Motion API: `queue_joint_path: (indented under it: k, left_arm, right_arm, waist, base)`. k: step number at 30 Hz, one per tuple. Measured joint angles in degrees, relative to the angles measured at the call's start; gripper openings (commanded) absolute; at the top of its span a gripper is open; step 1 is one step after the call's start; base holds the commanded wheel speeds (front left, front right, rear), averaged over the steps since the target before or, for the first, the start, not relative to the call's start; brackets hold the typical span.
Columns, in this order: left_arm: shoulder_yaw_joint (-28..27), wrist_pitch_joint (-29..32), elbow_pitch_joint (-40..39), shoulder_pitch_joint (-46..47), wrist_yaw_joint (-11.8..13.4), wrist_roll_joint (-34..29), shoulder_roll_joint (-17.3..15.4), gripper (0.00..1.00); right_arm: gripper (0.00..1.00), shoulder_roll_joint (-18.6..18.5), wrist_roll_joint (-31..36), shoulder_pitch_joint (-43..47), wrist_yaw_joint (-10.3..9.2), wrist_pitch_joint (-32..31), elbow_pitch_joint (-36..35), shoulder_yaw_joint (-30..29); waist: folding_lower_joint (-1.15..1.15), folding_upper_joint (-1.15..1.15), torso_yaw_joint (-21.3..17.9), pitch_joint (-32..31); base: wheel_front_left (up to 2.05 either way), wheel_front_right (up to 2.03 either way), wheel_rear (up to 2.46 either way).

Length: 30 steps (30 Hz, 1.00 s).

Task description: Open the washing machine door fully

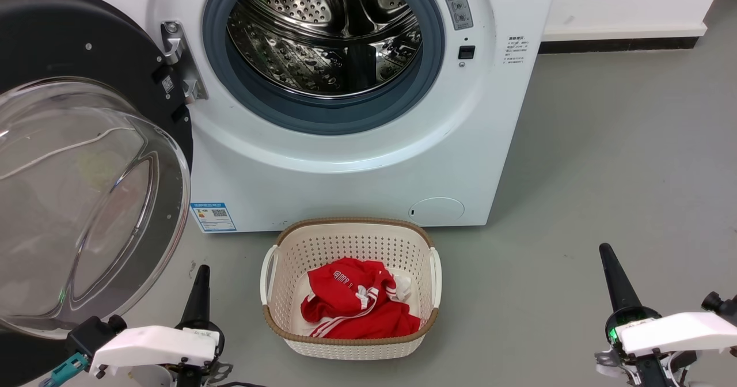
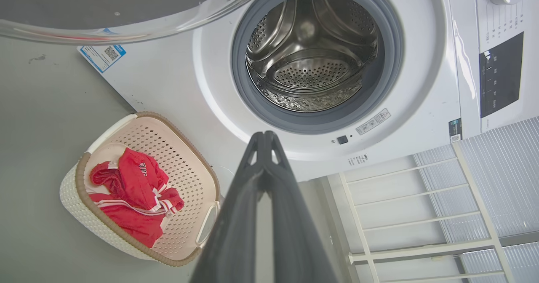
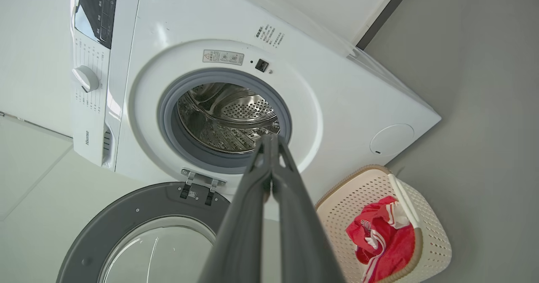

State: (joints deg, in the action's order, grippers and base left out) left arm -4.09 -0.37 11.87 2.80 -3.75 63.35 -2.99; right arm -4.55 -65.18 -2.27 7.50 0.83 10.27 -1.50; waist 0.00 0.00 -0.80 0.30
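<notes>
The left gripper (image 1: 201, 272) and right gripper (image 1: 606, 250) sit low, fingers clenched on nothing, flanking a laundry basket (image 1: 345, 243) holding a red garment (image 1: 357, 309). Beyond, the washing machine door (image 1: 80, 174) stands swung wide at the left of the washing machine (image 1: 357, 174), drum (image 1: 322, 35) exposed.

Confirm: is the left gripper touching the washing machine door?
Apart. The left wrist view shows the left gripper closed in open air, with the washing machine door far off at the top edge.
</notes>
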Motion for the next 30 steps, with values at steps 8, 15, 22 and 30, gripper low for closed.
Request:
queue_joint_path:
  k: [8, 15, 22, 30]
  left_arm:
    - [-0.38, 1.19, 0.40, 0.50, -0.59, 4.72, 0.01, 0.00]
    - [-0.90, 2.69, 0.83, 1.14, -1.37, 10.91, 0.03, 0.00]
    - [-1.27, 3.52, 1.14, 1.52, -1.82, 14.52, 0.04, 0.00]
    - [-1.60, 4.34, 1.40, 1.98, -2.32, 18.37, 0.05, 0.00]
  right_arm:
    - [0.00, -0.01, -4.75, -0.46, 0.00, -0.94, 0.62, -0.41]
    - [0.00, -0.01, -10.99, -1.22, -0.01, -1.99, 1.34, -0.99]
    - [0.00, 0.00, -14.58, -1.40, 0.00, -2.89, 1.80, -1.40]
    - [0.00, 0.01, -18.40, -2.04, -0.01, -3.54, 2.33, -1.77]
  waist:
    - [0.00, 0.00, 0.11, -0.02]
    - [0.00, 0.00, 0.26, -0.04]
    - [0.00, 0.00, 0.36, -0.05]
    - [0.00, 0.00, 0.47, -0.07]
  base:
    - [0.00, 0.00, 0.00]
    - [0.00, 0.00, 0.00]
    - [0.00, 0.00, 0.00]
    - [0.00, 0.00, 0.00]
